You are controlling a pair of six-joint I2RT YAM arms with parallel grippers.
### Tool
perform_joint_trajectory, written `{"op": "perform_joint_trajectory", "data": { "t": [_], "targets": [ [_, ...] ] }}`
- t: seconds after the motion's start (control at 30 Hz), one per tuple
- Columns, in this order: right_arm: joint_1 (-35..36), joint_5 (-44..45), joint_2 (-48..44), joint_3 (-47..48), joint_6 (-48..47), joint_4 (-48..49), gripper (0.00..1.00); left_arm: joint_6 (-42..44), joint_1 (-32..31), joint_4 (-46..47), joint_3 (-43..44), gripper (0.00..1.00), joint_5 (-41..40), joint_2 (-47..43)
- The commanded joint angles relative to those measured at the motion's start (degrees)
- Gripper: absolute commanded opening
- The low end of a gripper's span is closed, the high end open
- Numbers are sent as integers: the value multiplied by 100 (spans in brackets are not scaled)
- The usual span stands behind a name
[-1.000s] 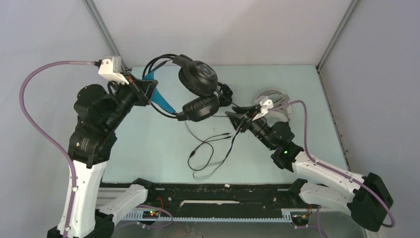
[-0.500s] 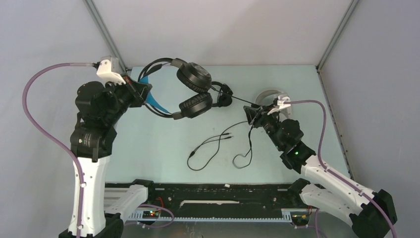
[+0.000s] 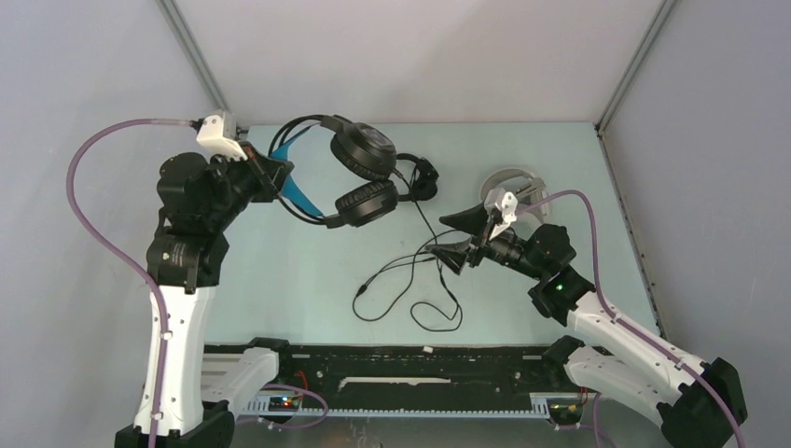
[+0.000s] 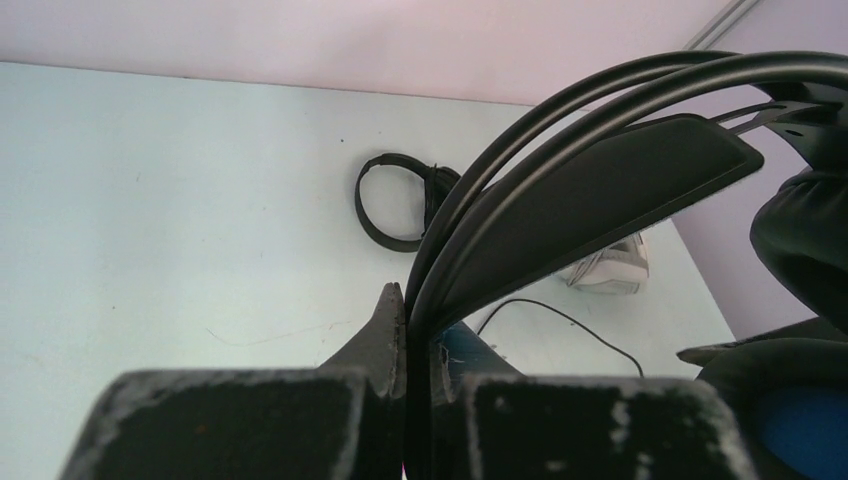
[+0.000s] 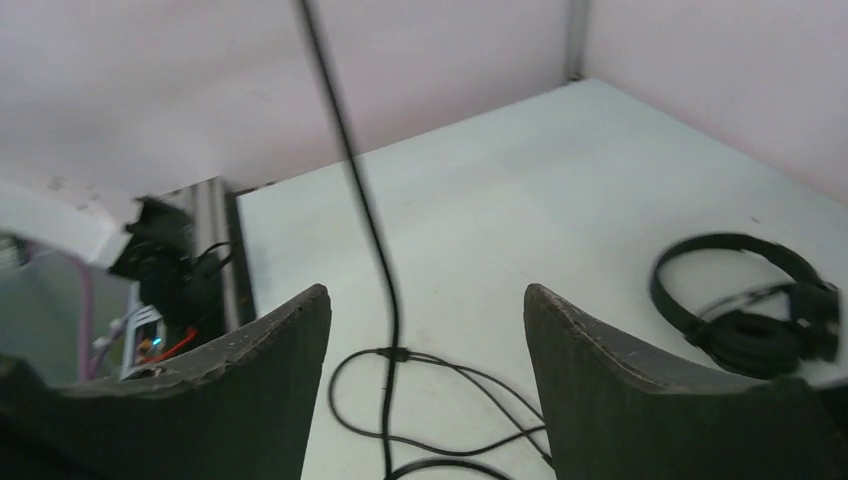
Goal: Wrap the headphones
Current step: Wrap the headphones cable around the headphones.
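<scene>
Your left gripper (image 3: 268, 177) is pressed together on the blue-lined headband (image 4: 590, 190) of the big black headphones (image 3: 364, 154), holding them up off the bench (image 3: 280, 280) at the far left. Their cable (image 5: 375, 230) drops from the ear cups and ends in loose loops on the bench in front of the arms. Your right gripper (image 3: 459, 238) is spread, with the cable running through the gap between its fingers but apparently not touching either one.

The main risk is closing on nothing. The cable is thin and hangs slack, so it can swing out of the gap before the fingers meet. If you do catch it and pull hard, the headband may twist or slip in the narrow pinch on the left side.

Watch the loose loops too: as you wind, they can knot or snag. The small black headset (image 3: 422, 177) lies just beside the hanging ear cups, and the white headset (image 4: 610, 265) sits close behind your right arm. A wide sweep could drag either one.
</scene>
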Motion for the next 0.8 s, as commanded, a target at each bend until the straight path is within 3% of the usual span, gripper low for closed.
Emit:
{"op": "perform_joint_trajectory", "data": {
  "t": [0.0,0.1,0.3,0.37,0.47,0.5,0.63,0.77],
  "targets": [
    [-17,-1474,-129,226,-41,413,75,-13,71,390,-51,0,253,-59],
    [16,-1705,-112,303,65,497,76,-1,66,358,-68,0,435,7],
    [325,-1118,130,304,-352,649,71,-24,61,574,-245,0,1137,21],
    [378,-1035,269,311,-354,813,58,-21,64,589,-240,0,1259,33],
    [421,-1131,459,303,-178,1073,27,35,59,606,-192,0,1596,97],
    [443,-1149,519,304,-144,1112,23,59,64,646,-186,0,1833,130],
    [488,-1144,904,304,-85,1284,24,-109,58,911,-275,0,2845,292],
    [564,-1133,1372,303,97,1670,31,-316,53,1198,-458,0,3128,262]
  ]
}}
